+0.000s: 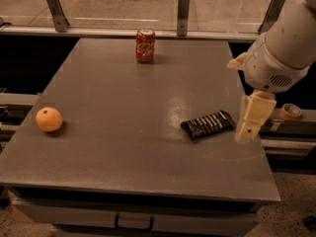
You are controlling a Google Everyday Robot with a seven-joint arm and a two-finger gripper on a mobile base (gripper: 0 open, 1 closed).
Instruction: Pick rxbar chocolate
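Observation:
The rxbar chocolate [208,124], a flat black wrapper with pale lettering stripes, lies on the right part of the grey table [118,152], slanted a little. My gripper [247,131] hangs from the white arm [281,48] just right of the bar's right end. It sits a little above the table near its right edge and is apart from the bar. Nothing is held.
A red soda can [145,45] stands upright at the table's far edge. A round orange fruit [49,119] sits near the left edge. A railing with metal posts [183,6] runs behind the table. A tape roll [291,111] lies on a ledge to the right.

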